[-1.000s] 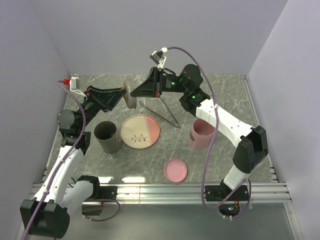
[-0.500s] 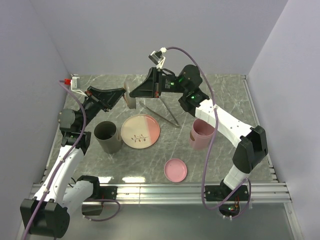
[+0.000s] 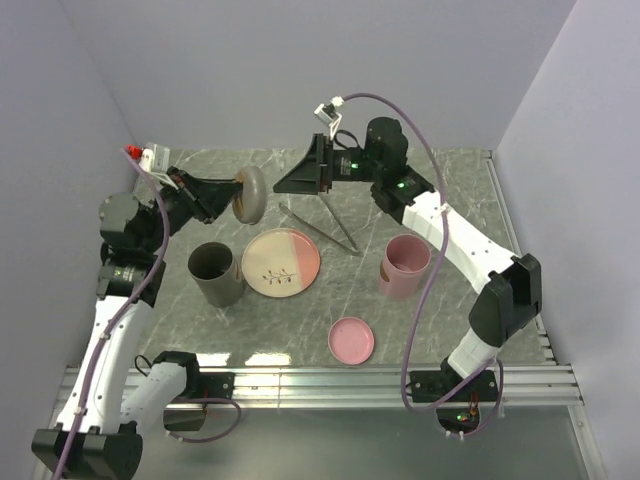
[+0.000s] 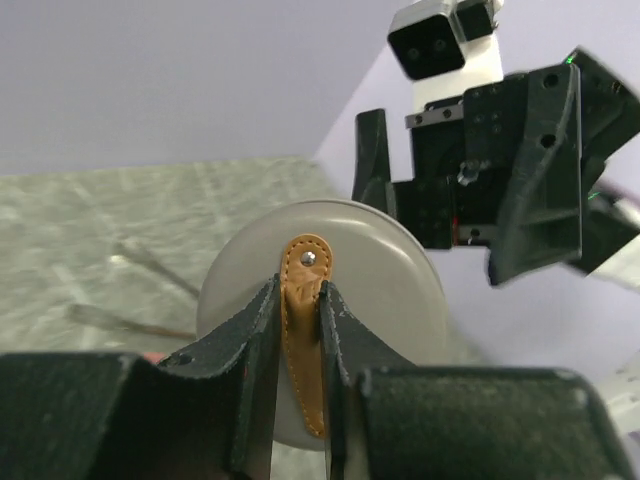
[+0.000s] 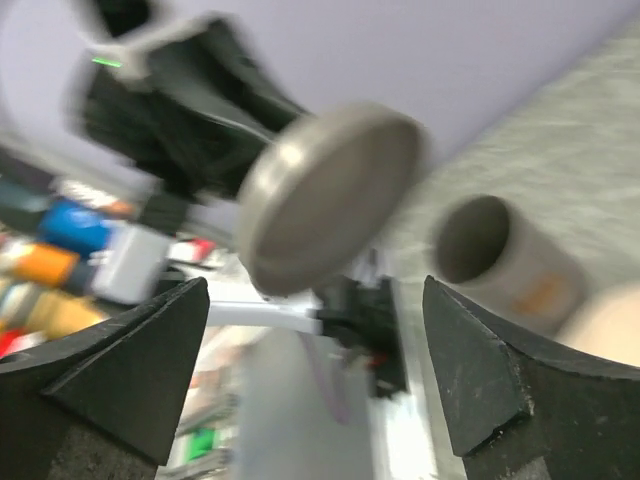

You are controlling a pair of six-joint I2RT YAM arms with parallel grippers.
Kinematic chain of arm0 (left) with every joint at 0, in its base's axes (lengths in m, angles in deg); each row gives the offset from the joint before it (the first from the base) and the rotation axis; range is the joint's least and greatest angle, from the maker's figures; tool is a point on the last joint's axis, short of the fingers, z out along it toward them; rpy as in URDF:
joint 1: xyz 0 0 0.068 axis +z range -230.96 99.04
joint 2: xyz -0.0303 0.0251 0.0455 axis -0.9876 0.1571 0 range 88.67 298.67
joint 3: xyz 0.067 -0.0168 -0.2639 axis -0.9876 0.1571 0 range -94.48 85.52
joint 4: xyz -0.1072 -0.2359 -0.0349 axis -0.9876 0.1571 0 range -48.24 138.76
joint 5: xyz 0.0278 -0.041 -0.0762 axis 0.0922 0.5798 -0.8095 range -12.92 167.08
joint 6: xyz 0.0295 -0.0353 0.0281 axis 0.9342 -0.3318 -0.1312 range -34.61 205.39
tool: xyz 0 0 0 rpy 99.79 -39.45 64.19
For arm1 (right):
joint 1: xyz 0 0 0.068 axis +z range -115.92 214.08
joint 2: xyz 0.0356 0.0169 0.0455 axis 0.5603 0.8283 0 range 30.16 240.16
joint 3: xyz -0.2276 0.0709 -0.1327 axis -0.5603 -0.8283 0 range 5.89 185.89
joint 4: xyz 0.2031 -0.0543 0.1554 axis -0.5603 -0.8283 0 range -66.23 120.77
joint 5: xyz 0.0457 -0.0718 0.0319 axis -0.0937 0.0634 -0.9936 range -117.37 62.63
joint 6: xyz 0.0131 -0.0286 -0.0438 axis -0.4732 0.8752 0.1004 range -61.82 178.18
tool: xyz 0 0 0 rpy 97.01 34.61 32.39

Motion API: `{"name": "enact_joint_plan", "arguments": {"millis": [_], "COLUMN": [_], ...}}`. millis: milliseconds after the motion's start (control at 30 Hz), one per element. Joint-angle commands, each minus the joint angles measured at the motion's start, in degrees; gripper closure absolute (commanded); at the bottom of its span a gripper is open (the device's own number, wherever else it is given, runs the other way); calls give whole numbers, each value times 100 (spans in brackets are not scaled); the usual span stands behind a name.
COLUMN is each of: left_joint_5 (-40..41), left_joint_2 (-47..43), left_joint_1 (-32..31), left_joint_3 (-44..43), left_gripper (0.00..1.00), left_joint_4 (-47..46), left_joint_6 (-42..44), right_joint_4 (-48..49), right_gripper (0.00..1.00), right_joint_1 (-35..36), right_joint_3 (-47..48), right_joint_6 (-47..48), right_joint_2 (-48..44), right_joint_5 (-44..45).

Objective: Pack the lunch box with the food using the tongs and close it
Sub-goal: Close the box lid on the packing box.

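While pink lid sits nearest arm bases, untouched, grey canister, likely lunch box, stands uncovered on near side of left gripper. Cream-and-pink plate beside it; no food visible. Tongs flat on desk, just near-side of right gripper, unheld.

Change: handover.
- Left gripper narrowed, now pinching tan tab of round grey lid; drew it away.
- Right gripper released, sprang wide, empty.

Judgement: right arm free for tongs.
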Motion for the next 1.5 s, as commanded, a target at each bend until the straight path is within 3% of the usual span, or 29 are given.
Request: {"name": "enact_joint_plan", "arguments": {"millis": [0, 133, 200, 367, 467, 1467], "left_joint_5": [607, 1469, 1726, 2289, 2596, 2422], "left_joint_2": [0, 334, 422, 518, 659, 941], "left_joint_1": [25, 34, 60, 122, 122, -1], "left_joint_3": [-936, -1510, -1572, -1256, -1115, -597], "left_gripper": [100, 100, 100, 100, 100, 100], "left_joint_4": [2451, 4122, 4501, 5205, 5302, 5004], "left_joint_6": [2389, 3669, 4256, 4795, 4839, 4567], "right_joint_4": [-1474, -2415, -2890, -3567, -3673, -3673], "right_gripper": [5, 4, 4, 3, 2, 0], "right_joint_1": [-264, -422, -492, -519, -519, -519], "right_joint_3": [402, 525, 577, 692, 701, 499], "right_joint_6": [1657, 2564, 2959, 3566, 3646, 3690], "right_joint_2": [-553, -711, -764, -852, -922, -1169], "right_joint_5": [210, 457, 606, 896, 967, 984]}}
